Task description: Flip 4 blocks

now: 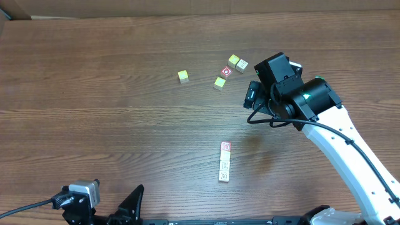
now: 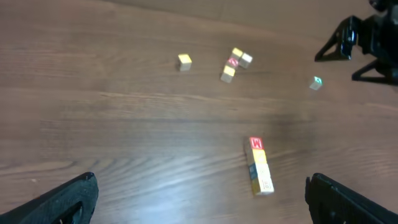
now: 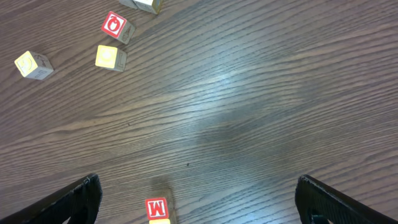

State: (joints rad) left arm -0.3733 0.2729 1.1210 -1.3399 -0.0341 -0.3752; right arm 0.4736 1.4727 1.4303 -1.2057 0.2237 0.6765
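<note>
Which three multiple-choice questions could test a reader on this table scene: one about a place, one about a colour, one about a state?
1. Where does the row of blocks lie, compared with the loose cubes?
A) among them
B) apart from them, toward the robot
C) stacked on top of them

2. What colour is the M face at the end of the row?
A) blue
B) green
C) red

3. How is the right hand?
A) open and empty
B) shut on a cube
C) shut and empty

Answers:
1 B, bare wood lies between the row and the loose cubes.
2 C, both wrist views show it red.
3 A, its fingers stand wide apart with nothing between them.
</note>
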